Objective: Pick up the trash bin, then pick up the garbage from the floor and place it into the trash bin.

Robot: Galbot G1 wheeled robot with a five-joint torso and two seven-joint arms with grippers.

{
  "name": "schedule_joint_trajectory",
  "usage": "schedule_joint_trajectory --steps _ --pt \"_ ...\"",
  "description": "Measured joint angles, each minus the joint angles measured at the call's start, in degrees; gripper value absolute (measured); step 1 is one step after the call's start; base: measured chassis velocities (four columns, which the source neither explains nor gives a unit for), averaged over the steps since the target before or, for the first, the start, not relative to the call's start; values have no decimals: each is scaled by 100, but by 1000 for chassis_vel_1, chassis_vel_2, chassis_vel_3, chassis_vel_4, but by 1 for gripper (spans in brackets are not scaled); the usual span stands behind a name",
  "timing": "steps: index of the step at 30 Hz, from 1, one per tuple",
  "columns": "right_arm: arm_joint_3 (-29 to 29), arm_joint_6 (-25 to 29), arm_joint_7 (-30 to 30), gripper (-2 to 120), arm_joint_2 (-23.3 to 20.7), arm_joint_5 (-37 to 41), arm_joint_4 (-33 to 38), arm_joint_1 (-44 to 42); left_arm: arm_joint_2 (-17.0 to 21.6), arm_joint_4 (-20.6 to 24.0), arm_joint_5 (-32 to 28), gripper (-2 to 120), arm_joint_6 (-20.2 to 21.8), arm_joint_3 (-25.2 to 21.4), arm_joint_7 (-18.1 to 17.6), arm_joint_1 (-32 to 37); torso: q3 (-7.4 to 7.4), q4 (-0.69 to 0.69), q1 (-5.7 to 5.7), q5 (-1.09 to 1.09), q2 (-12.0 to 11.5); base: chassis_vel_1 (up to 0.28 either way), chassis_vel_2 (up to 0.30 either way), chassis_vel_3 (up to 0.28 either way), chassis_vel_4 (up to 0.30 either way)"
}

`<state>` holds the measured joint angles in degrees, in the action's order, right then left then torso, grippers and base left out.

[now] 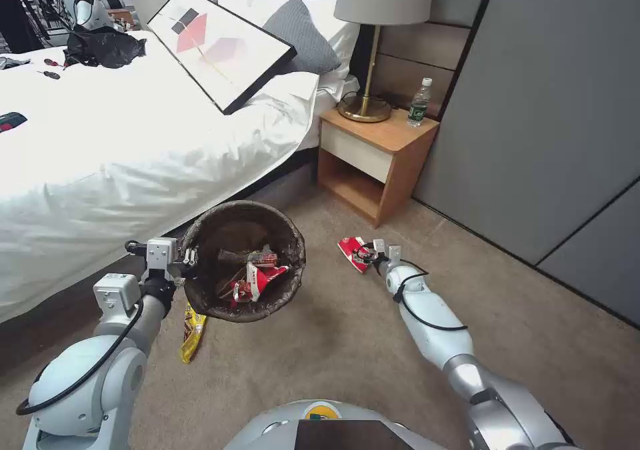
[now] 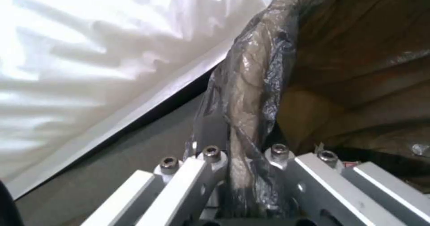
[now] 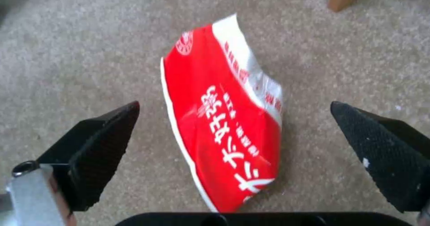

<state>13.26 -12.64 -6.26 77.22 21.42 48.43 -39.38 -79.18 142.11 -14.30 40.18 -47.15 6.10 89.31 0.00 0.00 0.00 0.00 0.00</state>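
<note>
Left gripper (image 1: 189, 258) clamped on the bag-covered rim of the trash bin (image 1: 243, 261), fingers closed tight over the crinkled dark liner (image 2: 251, 95), one on each side of the rim. Bin held off the carpet (image 1: 347, 343), mouth open toward the head camera, beside the white bed (image 1: 133, 137). Inside, just beyond the left gripper, red-and-white snack packets (image 1: 257, 278) and other scraps. Below the held bin and near the left wrist, a yellow wrapper (image 1: 193, 333) lying on the carpet.

Right gripper (image 3: 233, 138) spread wide, black fingertips (image 3: 105, 135) well apart and holding nothing. Directly between and just ahead of them, a red-and-white snack packet (image 3: 224, 118) lying flat on the carpet, touched by neither fingertip. In the head view, same packet (image 1: 353, 252) just at the tip of the right gripper, in front of the wooden nightstand (image 1: 377, 163). On the nightstand, well beyond the gripper, a green-labelled water bottle (image 1: 419, 103) and a lamp (image 1: 373, 50).
</note>
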Motion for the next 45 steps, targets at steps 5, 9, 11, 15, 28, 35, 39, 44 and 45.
schedule_joint_trajectory --steps 5,9,11,15,28,35,39,44,45 --pt "-75 64 2 100 25 0 -225 87 3 -24 3 3 -3 -1 1 -10 0 0 0 0 0 0 0 0 0" --pt "-145 128 6 100 50 2 -520 196 -5 -31 21 3 -7 10 4 -8 0 0 0 0 0 0 0 0 0" --pt "-153 143 6 100 56 5 -578 215 -5 -32 23 3 -9 11 5 -7 0 0 0 0 0 0 0 0 0" --pt "-188 210 4 100 69 39 -807 287 -8 -35 33 3 -12 12 7 -1 0 0 0 0 0 0 0 0 0" --pt "-276 303 -73 100 126 187 -1275 509 9 -91 45 3 -19 23 13 -30 0 0 0 0 0 0 0 0 0" --pt "-288 331 -136 93 177 184 -1371 571 13 -127 51 3 -23 30 18 -42 0 0 0 0 0 0 0 0 0" --pt "-288 360 -183 76 224 181 -1456 609 18 -135 54 3 -26 32 21 -41 0 0 0 0 0 0 0 0 0" --pt "-288 362 -224 57 229 180 -1468 610 28 -135 54 3 -27 32 24 -40 0 0 0 0 0 0 0 0 0" --pt "-288 362 -224 57 229 180 -1468 610 28 -135 54 3 -27 32 24 -40 0 0 0 0 0 0 0 0 0"
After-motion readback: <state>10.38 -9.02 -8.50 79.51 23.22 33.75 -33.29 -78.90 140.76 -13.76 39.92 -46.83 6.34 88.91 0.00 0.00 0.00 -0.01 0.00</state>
